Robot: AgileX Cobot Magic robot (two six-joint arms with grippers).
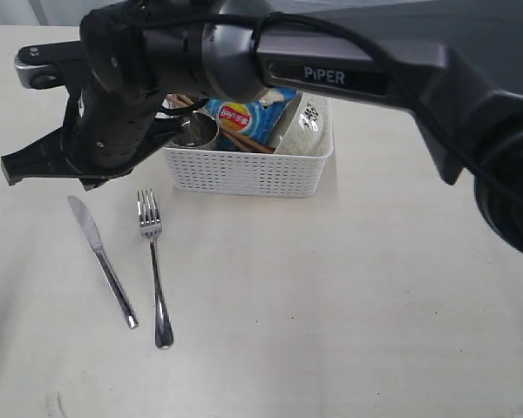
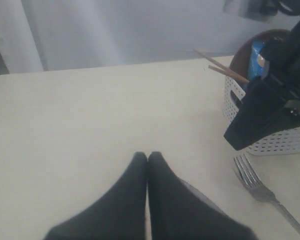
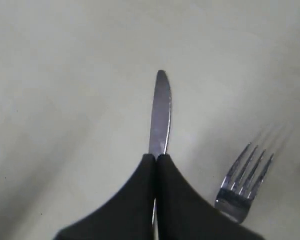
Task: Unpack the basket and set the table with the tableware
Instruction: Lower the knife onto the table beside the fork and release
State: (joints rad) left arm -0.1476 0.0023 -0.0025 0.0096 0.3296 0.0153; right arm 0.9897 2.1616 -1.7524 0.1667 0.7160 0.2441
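A steel knife (image 1: 100,259) and fork (image 1: 154,261) lie side by side on the pale table (image 1: 357,296), in front of the white basket (image 1: 244,171). The basket holds a steel cup (image 1: 197,131), wooden chopsticks (image 1: 244,139) and a white speckled bowl (image 1: 305,122). My right gripper (image 1: 10,170) reaches across to the left and hovers shut and empty above the knife (image 3: 161,110), with the fork (image 3: 245,182) beside it. My left gripper (image 2: 147,155) is shut over bare table. From there I see the fork (image 2: 255,182), the chopsticks (image 2: 220,67) and a brown plate (image 2: 242,50).
A blue chip bag (image 1: 248,113) stands in the basket between the cup and the bowl. The right arm's dark body (image 1: 331,61) spans the back of the scene and hides part of the basket. A grey wall (image 2: 140,30) lies behind the table's far edge.
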